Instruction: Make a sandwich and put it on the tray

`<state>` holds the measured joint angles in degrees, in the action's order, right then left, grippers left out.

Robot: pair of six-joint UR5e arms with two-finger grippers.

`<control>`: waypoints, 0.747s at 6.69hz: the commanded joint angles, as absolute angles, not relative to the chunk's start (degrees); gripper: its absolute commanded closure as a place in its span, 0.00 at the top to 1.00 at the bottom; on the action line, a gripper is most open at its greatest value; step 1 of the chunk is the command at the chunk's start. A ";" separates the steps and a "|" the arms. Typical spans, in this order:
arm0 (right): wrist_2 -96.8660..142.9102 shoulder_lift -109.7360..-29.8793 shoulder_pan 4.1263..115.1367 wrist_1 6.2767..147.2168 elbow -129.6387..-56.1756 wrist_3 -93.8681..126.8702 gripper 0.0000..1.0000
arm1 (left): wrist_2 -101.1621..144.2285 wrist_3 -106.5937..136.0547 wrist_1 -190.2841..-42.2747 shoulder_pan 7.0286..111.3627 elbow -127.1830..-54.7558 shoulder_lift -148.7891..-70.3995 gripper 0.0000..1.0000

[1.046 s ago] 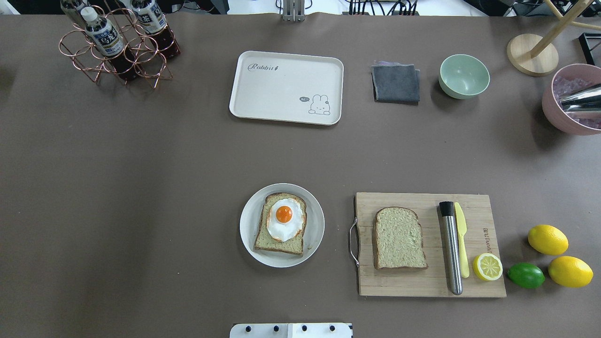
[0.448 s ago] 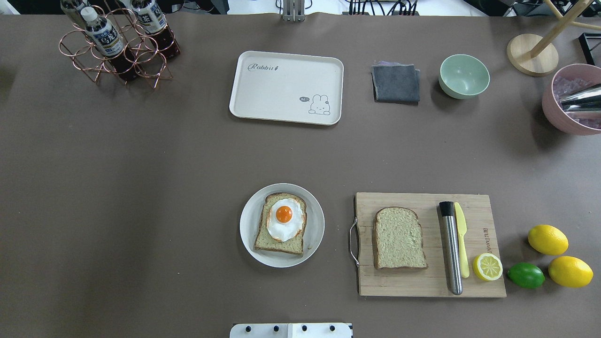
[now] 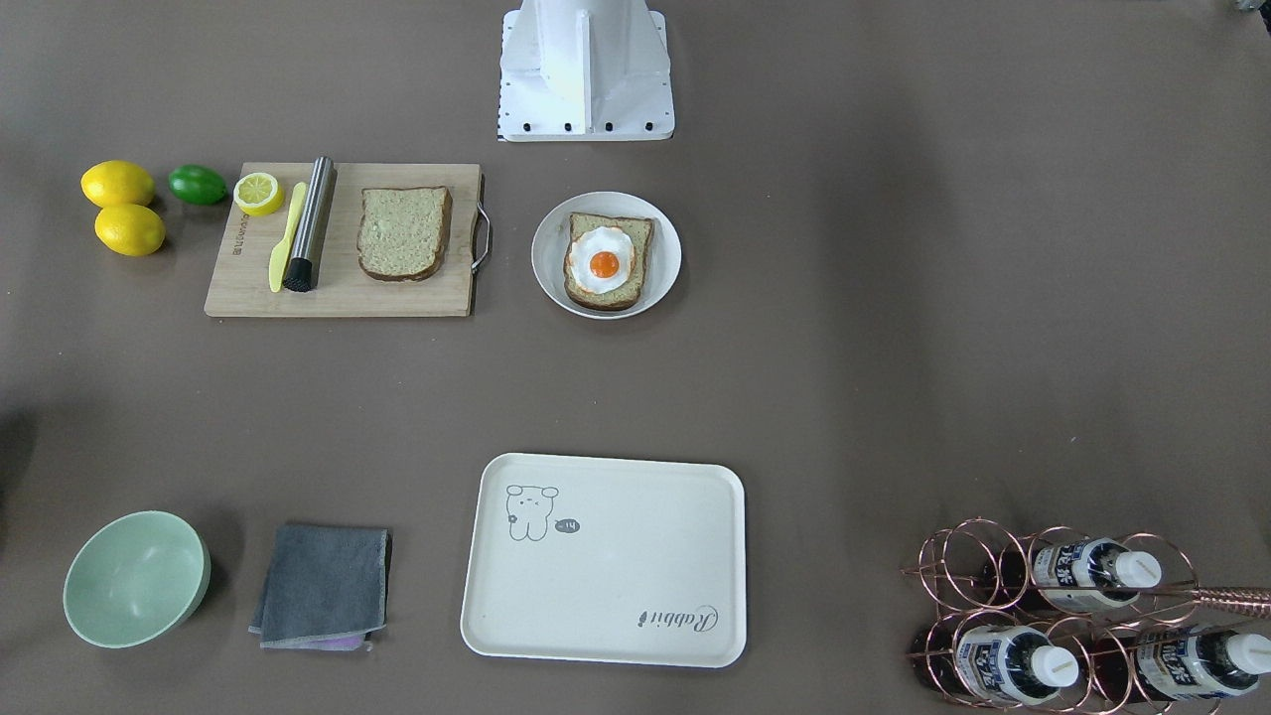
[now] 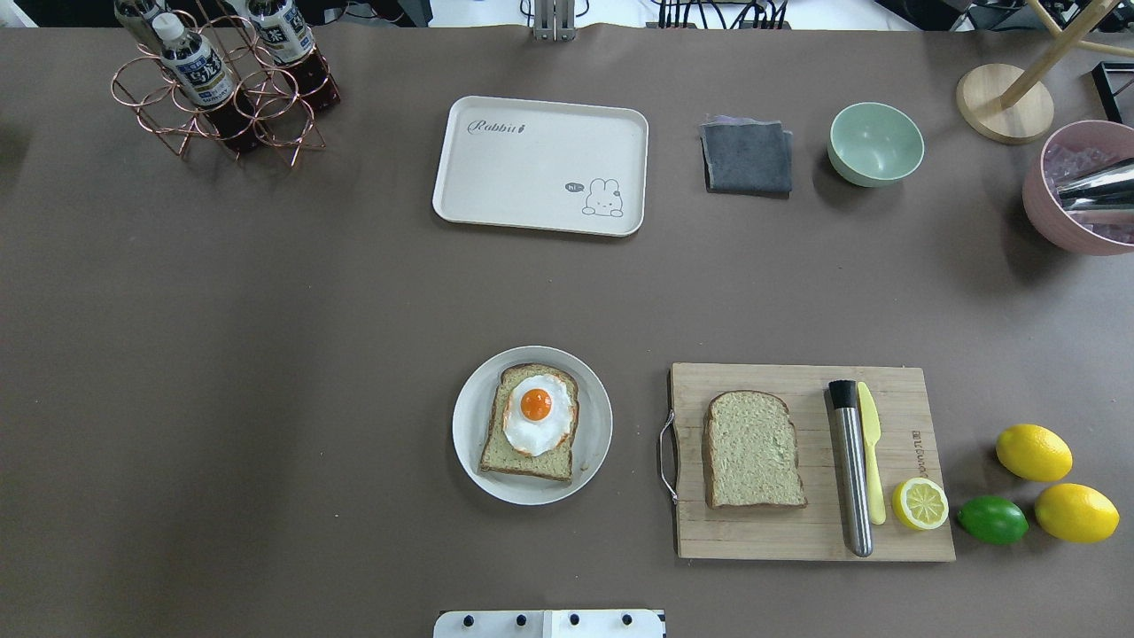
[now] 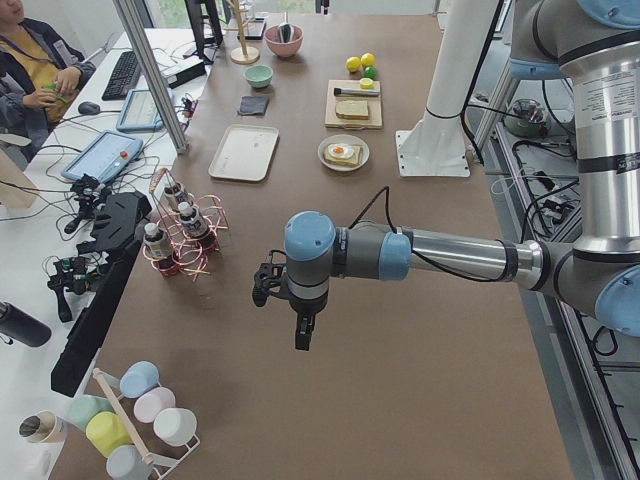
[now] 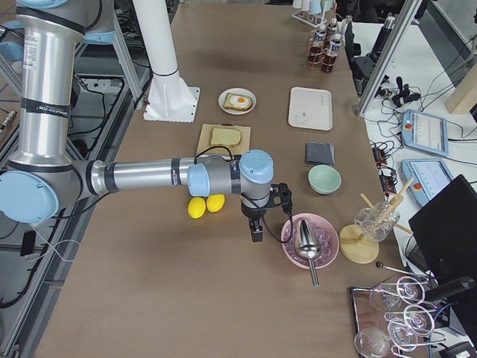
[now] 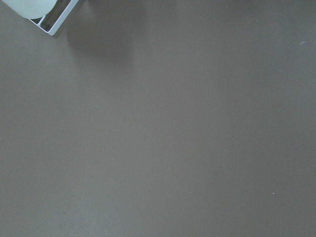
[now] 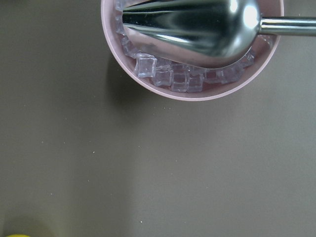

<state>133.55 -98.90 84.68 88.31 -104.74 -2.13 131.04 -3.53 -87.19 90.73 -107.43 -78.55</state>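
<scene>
One bread slice [image 4: 530, 452] with a fried egg [image 4: 537, 414] on top lies on a round white plate [image 4: 469, 443] at the near middle. The second bread slice [image 4: 753, 449] lies bare on the bamboo cutting board [image 4: 797, 536] to the right. The cream tray [image 4: 540, 165] stands empty at the far middle. Both grippers are far from these things. My left gripper [image 5: 303, 335] hangs over bare table at the left end and shows only in the exterior left view. My right gripper [image 6: 256, 233] hangs next to the pink bowl and shows mainly in the exterior right view. I cannot tell whether either is open or shut.
A copper rack with bottles [image 4: 217, 80] stands far left. A grey cloth [image 4: 747, 158] and a green bowl [image 4: 875, 143] sit right of the tray. A pink bowl [image 4: 1045, 213] holds ice cubes and a metal scoop. A steel rod [image 4: 852, 470] and yellow knife lie on the board, whole lemons [image 4: 1033, 452] and lime by it.
</scene>
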 commanded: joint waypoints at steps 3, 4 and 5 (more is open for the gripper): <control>136.05 -98.35 80.45 86.57 -106.94 7.31 0.99 | 131.04 -3.43 -87.36 90.70 -107.58 -77.78 0.97; 136.40 -98.35 78.24 86.66 -110.53 12.60 0.99 | 131.13 -3.51 -87.36 90.79 -107.58 -77.87 0.97; 137.89 -98.18 75.87 86.66 -112.31 16.14 0.99 | 131.13 -3.25 -87.36 90.70 -107.49 -77.87 0.97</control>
